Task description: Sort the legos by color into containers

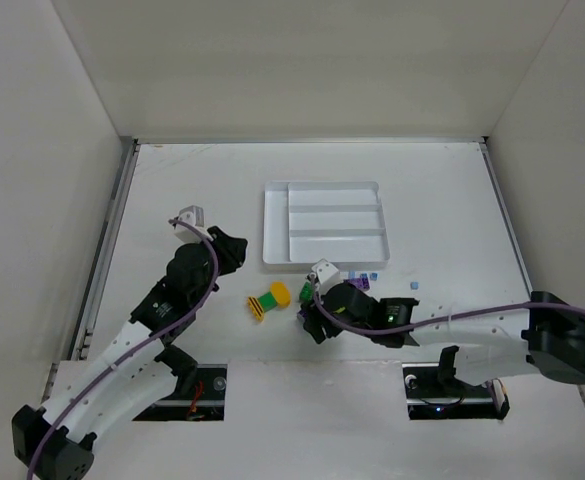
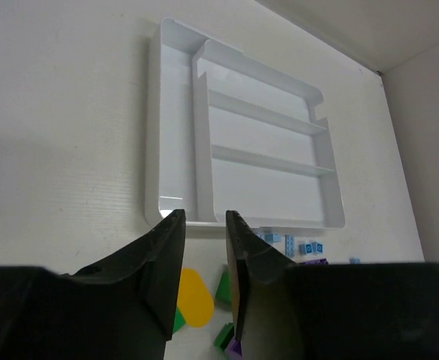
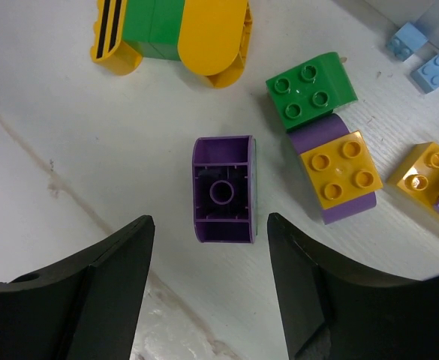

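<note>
Currently the right gripper (image 3: 210, 225) hangs over the white table (image 1: 172, 190) with its 2 black fingers (image 3: 106, 277) spread wide, 1 on each side of a purple plastic brick (image 3: 223, 189) without touching it. That small brick lies upside down, hollow underside up, on the table surface outside the white plastic tray (image 1: 272, 225), on the near side of it. Beyond the purple brick lies a yellow-orange and green brick assembly (image 3: 166, 30), its rounded yellow-orange ends showing. To the right sits a green 2-by-2 brick (image 3: 309, 88) with 1 curved side, touching a purple curved piece (image 3: 347, 206) that carries a yellow-orange 2-by-2 brick (image 3: 339, 169) on top. A second yellow-orange brick (image 3: 429, 172) sits further right, and tiny light-blue bricks (image 3: 437, 71) lie near the tray's near edge. The tray has 1 narrow section along its left side and 3 long parallel sections beside it. The left gripper (image 2: 204, 225) hovers above the table short of the tray's near-left corner, its fingers (image 2: 163, 255) parted by only a narrow gap and holding nothing; the assembly's yellow-orange end shows below them.
</note>
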{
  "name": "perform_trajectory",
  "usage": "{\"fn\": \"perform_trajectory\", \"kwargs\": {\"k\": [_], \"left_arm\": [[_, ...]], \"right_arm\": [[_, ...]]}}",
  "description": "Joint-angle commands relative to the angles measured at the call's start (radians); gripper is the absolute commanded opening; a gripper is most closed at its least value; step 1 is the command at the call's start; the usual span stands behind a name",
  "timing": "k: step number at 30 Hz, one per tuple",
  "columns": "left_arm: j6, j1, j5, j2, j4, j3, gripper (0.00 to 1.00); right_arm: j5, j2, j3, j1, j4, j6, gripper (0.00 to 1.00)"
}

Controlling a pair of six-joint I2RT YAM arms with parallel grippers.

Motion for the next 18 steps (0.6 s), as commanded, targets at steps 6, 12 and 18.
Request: {"fn": "perform_trajectory", "kwargs": {"k": [6,12,18], "left_arm": [[0.006,0.005,-0.005,-0.026,-0.065,-0.049,0.32],[0.010,-0.018,0.004,-0.013,-0.064,-0.049,0.37],[0.006,-0.037,0.023,0.003,-0.048,-0.042,0.42]], "right_arm": [[0.011,0.080,0.015,0.005,0.086,-0.010,0.64],[0.060,0.107,0.017,-0.001,0.124,-0.009,0.53],[0.048,0.152,0.028,-0.008,0.137,-0.012,0.45]]}}
